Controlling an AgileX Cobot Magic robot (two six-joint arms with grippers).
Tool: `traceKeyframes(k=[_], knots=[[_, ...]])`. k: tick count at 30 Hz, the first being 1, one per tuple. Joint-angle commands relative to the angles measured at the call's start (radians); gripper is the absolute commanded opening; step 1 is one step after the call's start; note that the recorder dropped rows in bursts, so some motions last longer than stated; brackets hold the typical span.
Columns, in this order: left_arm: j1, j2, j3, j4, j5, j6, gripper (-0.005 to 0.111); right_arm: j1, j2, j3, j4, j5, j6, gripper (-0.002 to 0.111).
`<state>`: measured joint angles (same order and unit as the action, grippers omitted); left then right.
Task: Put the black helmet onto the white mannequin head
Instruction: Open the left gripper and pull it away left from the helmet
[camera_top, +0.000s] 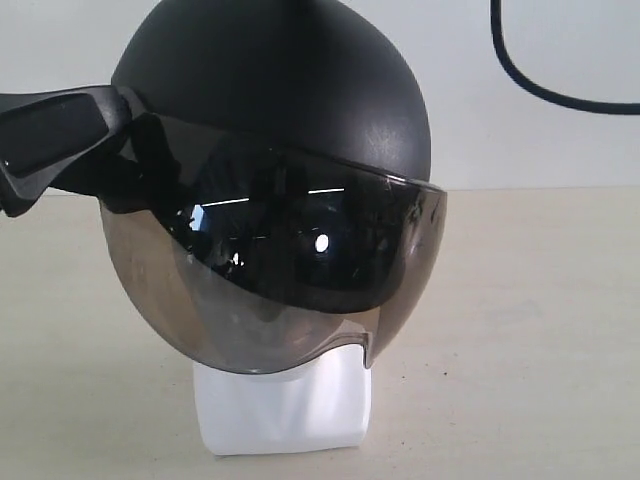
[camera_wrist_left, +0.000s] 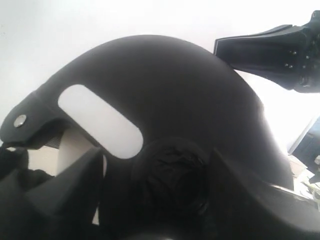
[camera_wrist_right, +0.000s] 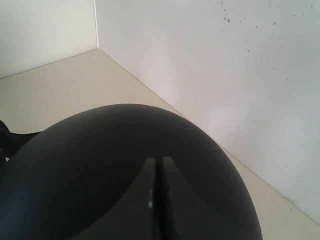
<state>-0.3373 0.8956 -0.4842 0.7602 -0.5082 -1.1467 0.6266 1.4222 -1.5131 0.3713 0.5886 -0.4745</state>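
The helmet (camera_top: 280, 100) sat on the mannequin head (camera_top: 285, 405), its visor (camera_top: 300, 270) hanging before the face, and only the base showed beneath, standing on the table (camera_top: 530, 330). The left gripper (camera_top: 105, 125) lay at the helmet's left side in the exterior view, and the right gripper (camera_wrist_right: 157, 162) was over its crown. A cable (camera_top: 530, 80) hung behind, at upper right.

Count: one black helmet (camera_top: 270, 90); one white mannequin head (camera_top: 285, 405); one black cable (camera_top: 540, 80); one table (camera_top: 540, 330).
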Motion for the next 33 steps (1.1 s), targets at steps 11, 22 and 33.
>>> traceKeyframes(k=[11, 22, 33], knots=[[0.018, -0.081, -0.01, 0.022, 0.315, 0.019, 0.046, 0.002, 0.037, 0.007, 0.016, 0.052, -0.033, 0.0], [0.018, -0.175, -0.008, 0.025, 0.517, 0.022, 0.046, 0.002, 0.037, 0.007, 0.016, 0.046, -0.035, 0.0], [0.018, -0.191, -0.001, 0.025, 0.678, 0.034, 0.046, 0.002, 0.037, 0.007, 0.016, 0.044, -0.035, 0.0]])
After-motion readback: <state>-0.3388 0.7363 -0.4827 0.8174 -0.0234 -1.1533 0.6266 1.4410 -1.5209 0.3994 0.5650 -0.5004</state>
